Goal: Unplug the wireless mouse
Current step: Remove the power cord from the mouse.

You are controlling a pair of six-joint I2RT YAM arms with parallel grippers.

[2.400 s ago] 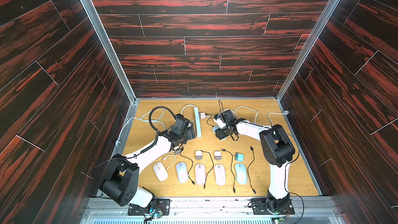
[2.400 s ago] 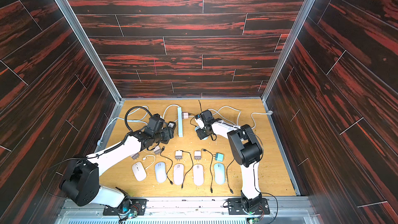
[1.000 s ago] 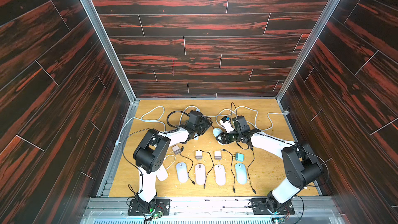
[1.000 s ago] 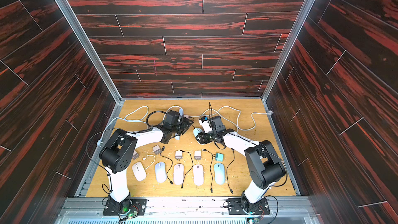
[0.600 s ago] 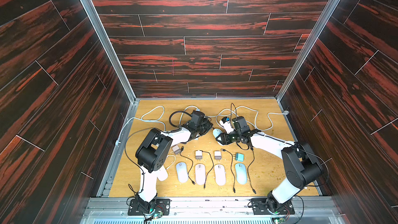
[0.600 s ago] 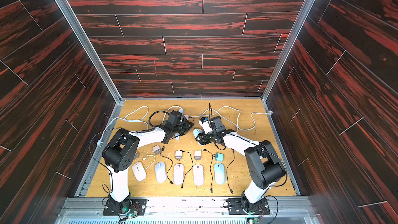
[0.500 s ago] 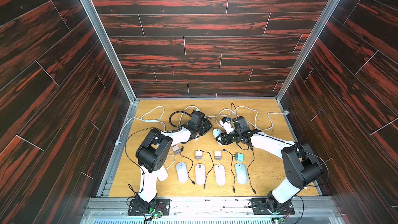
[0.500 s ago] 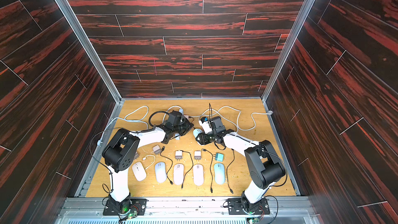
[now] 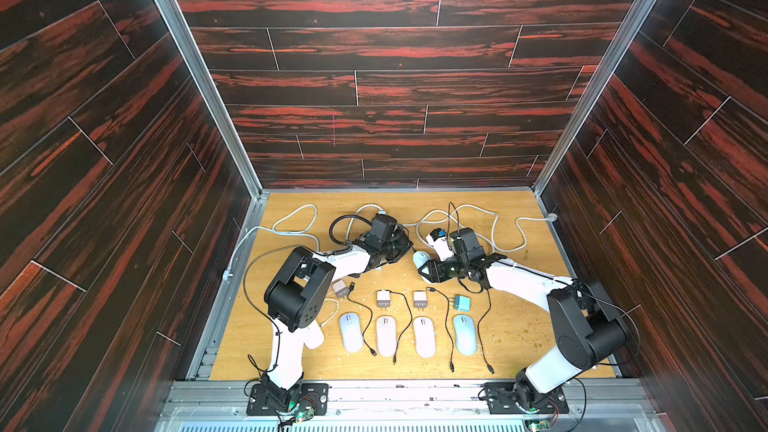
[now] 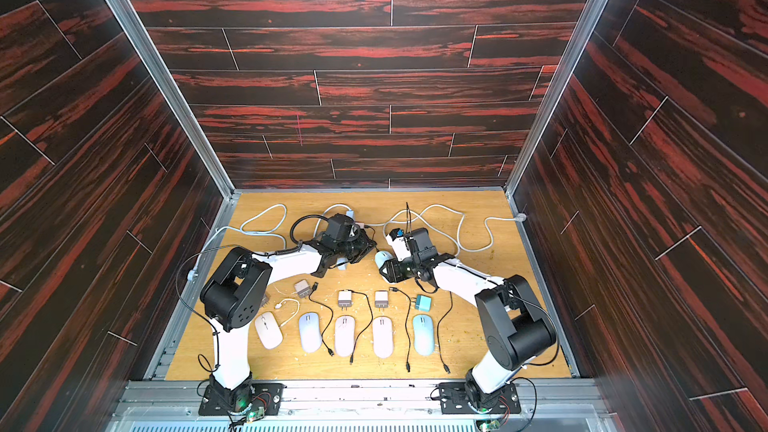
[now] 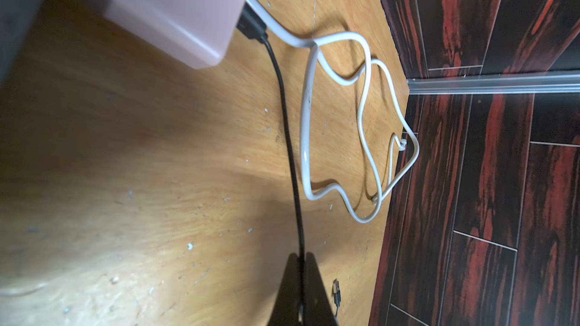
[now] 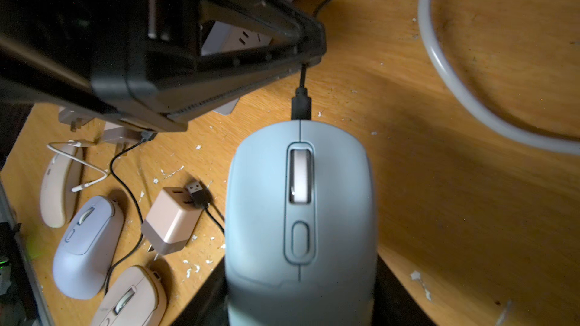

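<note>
The wooden bench [image 9: 519,326] is carrying everything. Near its middle, behind a row of other mice [image 9: 385,336], the right claw [image 9: 424,268] is pinching the pale blue mouse [image 12: 299,214] by its sides. A pink charger [image 11: 179,10] is sitting further back. A black cable [image 11: 290,158] is running from that charger to the mouse, and the left claw [image 11: 301,257] is pressed together on it. The cable's little plug [image 12: 300,108], just past that claw, is sitting in the mouse's front.
</note>
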